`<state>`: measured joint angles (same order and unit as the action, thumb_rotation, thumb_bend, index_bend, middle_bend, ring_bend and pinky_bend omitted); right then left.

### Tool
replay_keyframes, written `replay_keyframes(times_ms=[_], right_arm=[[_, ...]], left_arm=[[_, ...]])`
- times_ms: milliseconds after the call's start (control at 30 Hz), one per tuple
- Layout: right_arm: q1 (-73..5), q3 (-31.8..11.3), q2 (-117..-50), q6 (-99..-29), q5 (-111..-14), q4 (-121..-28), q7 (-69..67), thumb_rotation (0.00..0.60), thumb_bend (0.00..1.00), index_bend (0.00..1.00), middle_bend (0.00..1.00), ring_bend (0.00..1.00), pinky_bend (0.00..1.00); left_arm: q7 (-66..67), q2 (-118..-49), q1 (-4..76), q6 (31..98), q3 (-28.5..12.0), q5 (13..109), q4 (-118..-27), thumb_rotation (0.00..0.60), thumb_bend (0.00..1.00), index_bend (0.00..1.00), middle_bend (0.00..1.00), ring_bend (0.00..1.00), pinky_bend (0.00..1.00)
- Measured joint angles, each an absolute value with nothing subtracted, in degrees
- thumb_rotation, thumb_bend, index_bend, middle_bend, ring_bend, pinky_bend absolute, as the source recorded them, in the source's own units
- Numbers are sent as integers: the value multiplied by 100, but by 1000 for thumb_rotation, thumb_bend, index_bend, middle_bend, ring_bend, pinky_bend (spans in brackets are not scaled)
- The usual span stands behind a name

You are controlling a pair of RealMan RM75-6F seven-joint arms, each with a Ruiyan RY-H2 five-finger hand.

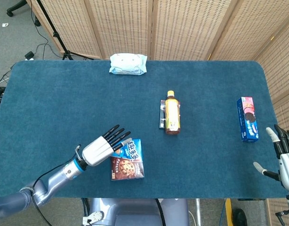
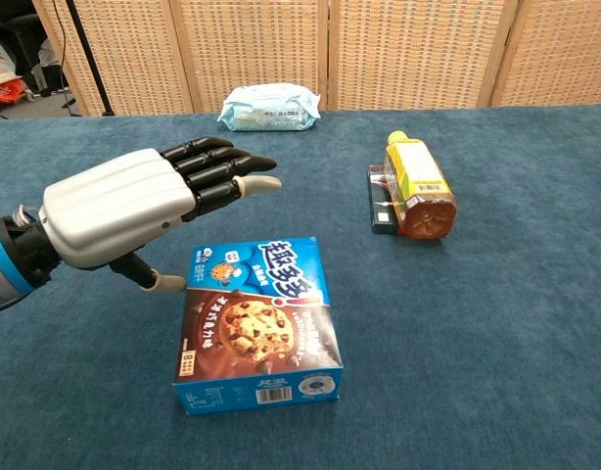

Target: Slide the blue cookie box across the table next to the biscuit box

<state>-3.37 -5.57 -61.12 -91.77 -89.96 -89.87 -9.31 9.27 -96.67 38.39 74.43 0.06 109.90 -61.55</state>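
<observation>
left hand (image 1: 101, 149): flat, fingers straight and slightly apart, holding nothing; it sits against the left edge of the box at roughly 9 o'clock. In the chest view the thumb is down by the box's far-left corner, fingers reaching past its far edge.
right hand (image 1: 284, 160): fingers spread, nothing in it, off the table's right edge at 4 o'clock from table centre.
blue cardboard cookie box with chocolate-chip picture (image 1: 128, 159): lies flat, face up, near the front edge, at about 7 o'clock from table centre.
narrow blue-and-pink biscuit box (image 1: 247, 118): lies flat at 3 o'clock, near the right edge, well apart from the cookie box.
amber plastic drink bottle with yellow cap (image 1: 172, 112): on its side at table centre, resting on a small dark flat pack (image 1: 162, 113); sits at about 1 o'clock from the cookie box.
white-and-pale-blue soft wipes pack (image 1: 128, 64): 12 o'clock, far edge.
dark blue cloth-covered table (image 1: 64, 103): fabric surface, likely some drag.
handling guess: box looks light and stiff, thin card walls, may skid or rotate if pushed off-centre; cloth could catch its corners.
where to push: broad flat contact on mid left side wall, low, palm square to it; no grasp needed.
progress guess: most of the travel is left.
risk: path should stay toward 5 o'clock of the bottle to avoid a bump.
</observation>
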Motion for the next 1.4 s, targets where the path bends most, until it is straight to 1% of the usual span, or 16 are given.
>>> replay_keyframes(times_ms=[300,467,800,967,1100,1200,1400], right_arm=[[-337,-544,-6116,-9182,-9019,-9000,-914,600,0,0,0,0,0],[-339,-538,-6116,-9175,-9023,-8997,-917,600,0,0,0,0,0],[-346,-567,-6080,-9155,-8968,-8975,-1029,600,0,0,0,0,0],[-350,-566,-6081,-9138,-8955,-8961,-1041,600,0,0,0,0,0],[-347,-581,-6072,-9143,-8926,-8949,-1084,600,0,0,0,0,0],[-346,-583,-6063,-9141,-8923,-8934,-1118,600,0,0,0,0,0],[-353,-576,-6062,-9121,-8929,-8929,-1124,600,0,0,0,0,0]], left_arm=[[918,-10108,4161,7393,-76,10991,-5946,600,0,0,0,0,0],[995,-10351,4388,7217,-200,10863,-5848,600,0,0,0,0,0],[1350,-10732,4765,6781,-497,10477,-6045,600,0,0,0,0,0],[1491,-10897,4875,6688,-549,10350,-6126,600,0,0,0,0,0],[1581,-10837,4882,6745,-513,10353,-6162,600,0,0,0,0,0],[1567,-10656,4840,6872,-474,10369,-6232,600,0,0,0,0,0],[1324,-9975,4623,7458,-340,10484,-6517,600,0,0,0,0,0]])
